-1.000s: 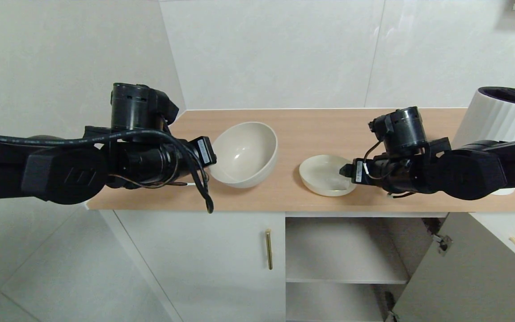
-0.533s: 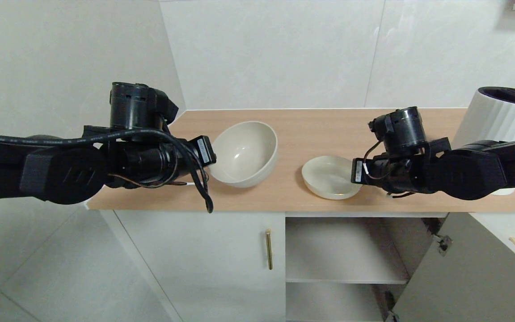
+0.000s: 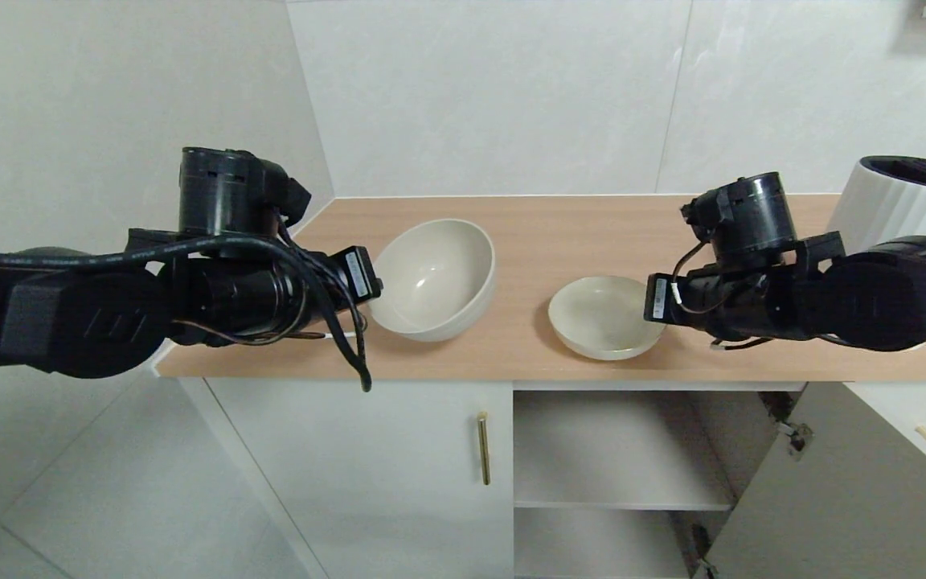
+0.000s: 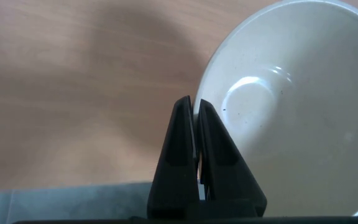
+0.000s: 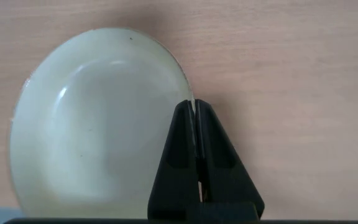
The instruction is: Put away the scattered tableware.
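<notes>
A large cream bowl (image 3: pixel 435 277) is tilted on the wooden counter (image 3: pixel 559 233), its opening turned toward the left arm. My left gripper (image 4: pixel 196 121) is shut on the bowl's rim (image 4: pixel 204 93) at its left side. A small pale plate (image 3: pixel 606 315) rests near the counter's front edge. My right gripper (image 5: pixel 195 124) is shut on the plate's rim (image 5: pixel 188 93) at its right side. In the head view the fingertips are hidden behind the wrists.
A white ribbed container (image 3: pixel 905 201) stands at the counter's right end. Below the counter an open cabinet (image 3: pixel 620 458) shows white shelves, with its door (image 3: pixel 825 498) swung out to the right. A closed door with a brass handle (image 3: pixel 483 447) is at its left.
The right gripper has closed on the plate and moved it slightly right. The left arm has drawn slightly left with the bowl.
</notes>
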You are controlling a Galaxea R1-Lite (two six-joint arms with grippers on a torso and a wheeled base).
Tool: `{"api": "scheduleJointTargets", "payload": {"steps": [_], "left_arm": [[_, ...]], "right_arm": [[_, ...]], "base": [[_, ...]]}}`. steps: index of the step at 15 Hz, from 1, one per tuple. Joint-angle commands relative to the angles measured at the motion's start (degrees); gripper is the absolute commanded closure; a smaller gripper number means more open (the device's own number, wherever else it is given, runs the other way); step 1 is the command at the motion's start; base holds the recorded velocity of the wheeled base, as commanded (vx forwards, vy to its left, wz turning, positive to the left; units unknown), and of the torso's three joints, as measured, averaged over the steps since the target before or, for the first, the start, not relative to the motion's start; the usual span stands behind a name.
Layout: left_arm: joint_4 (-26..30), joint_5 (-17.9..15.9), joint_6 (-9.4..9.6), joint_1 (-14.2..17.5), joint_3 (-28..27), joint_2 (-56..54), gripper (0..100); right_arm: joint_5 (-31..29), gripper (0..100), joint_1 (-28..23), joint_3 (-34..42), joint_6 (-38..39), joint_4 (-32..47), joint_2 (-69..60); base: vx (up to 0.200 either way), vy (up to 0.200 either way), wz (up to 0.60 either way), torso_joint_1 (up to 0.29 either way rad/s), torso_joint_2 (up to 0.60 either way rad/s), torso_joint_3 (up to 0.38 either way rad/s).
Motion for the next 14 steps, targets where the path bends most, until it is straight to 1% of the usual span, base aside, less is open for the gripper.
{"api": "scheduleJointTargets", "payload": {"steps": [1, 2, 3, 4, 5, 6, 7, 10, 14], "left_arm": [[-0.04, -2.00, 0.23, -0.11, 3.11, -4.77, 100], [-0.04, -3.85, 0.32, -0.11, 4.52, -6.44, 100], [-0.04, -5.52, 0.41, -0.02, 6.45, -8.82, 100], [-0.21, -6.05, 0.59, -0.11, 8.48, -10.84, 100], [-0.83, -6.31, 1.20, -0.11, 10.41, -12.77, 100], [-2.32, -6.92, 2.78, -0.11, 12.96, -14.71, 100], [-4.08, -7.01, 3.40, -0.11, 14.89, -15.85, 100], [-5.22, -7.45, 3.40, -0.46, 19.02, -16.99, 100], [-5.22, -8.77, 3.40, -1.60, 21.22, -16.82, 100]], "right_arm": [[1.72, 100, 0.18, 0.62, 1.97, 3.85, -6.30], [4.36, 100, 0.18, 1.94, 3.11, 6.05, -9.46], [8.40, 100, 0.09, 2.81, 3.29, 7.98, -12.63], [10.60, 100, 0.09, 3.34, 3.29, 9.47, -14.65], [11.65, 100, 0.18, 4.31, 3.38, 10.97, -16.14], [11.92, 100, 0.18, 6.86, 3.46, 12.37, -17.55], [11.92, 100, 0.09, 9.76, 3.46, 12.29, -18.95], [12.44, 100, 0.18, 13.19, 3.55, 12.29, -22.73], [12.97, 100, 0.36, 15.38, 3.02, 12.73, -24.31]], "base": [[0.000, 0.000, 0.00, 0.000, 0.00, 0.000], [0.000, 0.000, 0.00, 0.000, 0.00, 0.000], [0.000, 0.000, 0.00, 0.000, 0.00, 0.000], [0.000, 0.000, 0.00, 0.000, 0.00, 0.000], [0.000, 0.000, 0.00, 0.000, 0.00, 0.000], [0.000, 0.000, 0.00, 0.000, 0.00, 0.000], [0.000, 0.000, 0.00, 0.000, 0.00, 0.000], [0.000, 0.000, 0.00, 0.000, 0.00, 0.000], [0.000, 0.000, 0.00, 0.000, 0.00, 0.000]]}}
